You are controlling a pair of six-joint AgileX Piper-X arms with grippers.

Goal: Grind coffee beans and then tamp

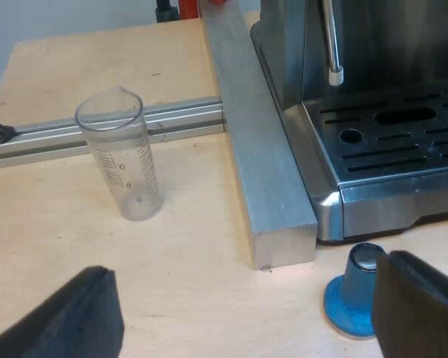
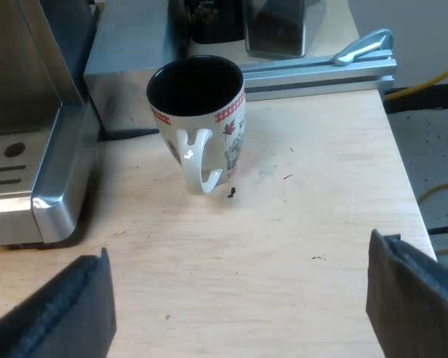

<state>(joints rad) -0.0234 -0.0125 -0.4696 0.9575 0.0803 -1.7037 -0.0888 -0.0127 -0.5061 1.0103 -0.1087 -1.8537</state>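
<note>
Left wrist view: the left claw (image 1: pixel 245 309) hangs over the desk (image 1: pixel 187 253) with its fingers spread wide and nothing between them. The blue tamper (image 1: pixel 353 297) stands on its base on the desk, just beside one finger and near the front corner of the espresso machine (image 1: pixel 358 201). The measuring glass (image 1: pixel 123 160) stands upright near an aluminium rail (image 1: pixel 181 118). A metal bar (image 1: pixel 265 171) lies along the machine's side.

Right wrist view: the right claw (image 2: pixel 239 298) is likewise wide open and holds nothing. The mug (image 2: pixel 205 127) stands upright on the desk (image 2: pixel 306 224) near the espresso machine (image 2: pixel 52 186), handle toward the claw. A small dark speck (image 2: pixel 231 192) lies just beside the mug.
</note>
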